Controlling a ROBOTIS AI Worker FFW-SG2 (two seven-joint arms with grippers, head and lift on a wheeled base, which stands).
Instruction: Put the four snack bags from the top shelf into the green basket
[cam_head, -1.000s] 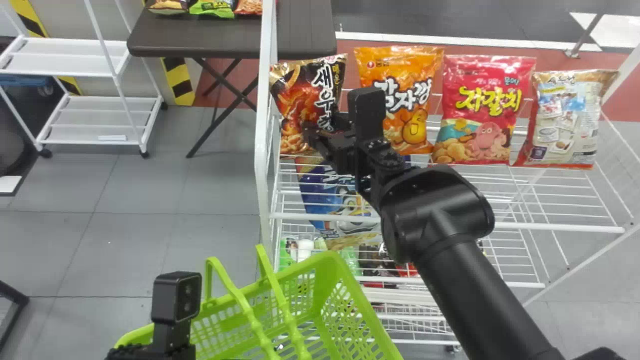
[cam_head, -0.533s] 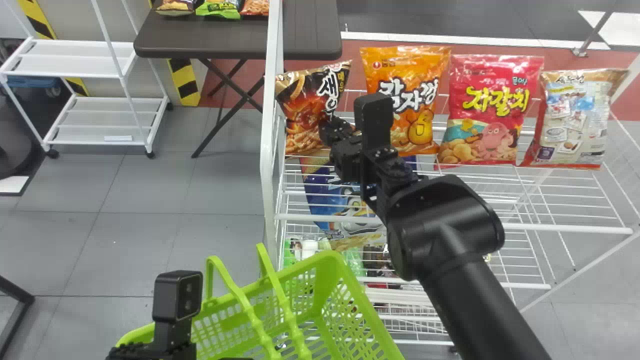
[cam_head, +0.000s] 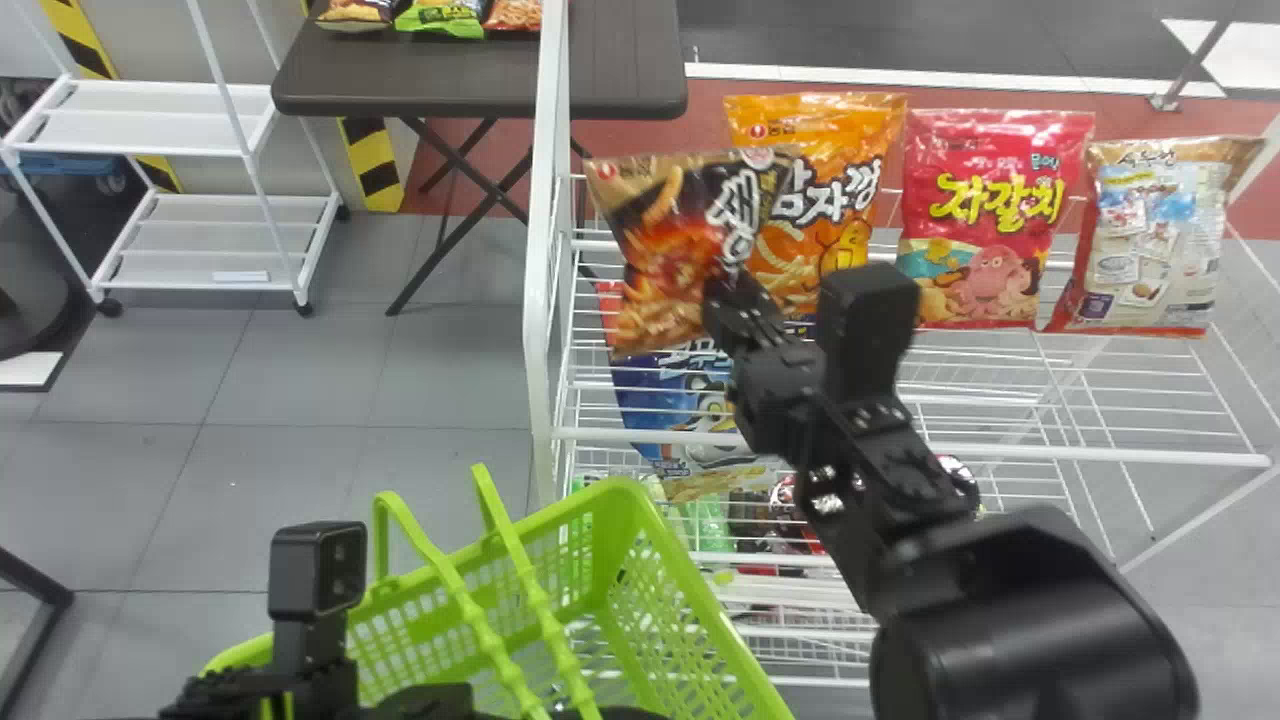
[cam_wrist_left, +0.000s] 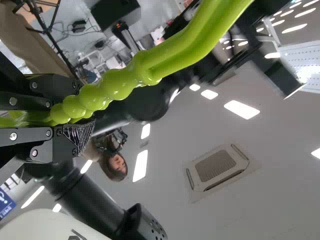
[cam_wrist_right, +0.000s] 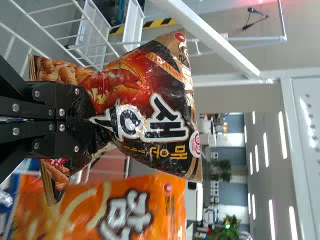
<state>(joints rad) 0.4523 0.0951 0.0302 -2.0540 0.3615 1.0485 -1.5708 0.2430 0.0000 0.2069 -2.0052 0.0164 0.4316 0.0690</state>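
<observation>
Right end effector grips the black snack bag, tilted, nearer than the orange bag. Left end effector holds the green basket by its handle.

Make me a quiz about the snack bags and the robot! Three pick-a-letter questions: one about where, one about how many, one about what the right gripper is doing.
1. Where is the red snack bag?
A) in the green basket
B) between the orange snack bag and the tan-and-white snack bag
C) on the floor

2. Besides the black snack bag, how many stand on the top shelf?
A) one
B) six
C) three

3. The right gripper is:
A) pinching the black snack bag
B) wide open
C) holding nothing

1 B: they stand side by side.
2 C: orange, red, tan-and-white.
3 A: its fingers crumple the bag.
</observation>
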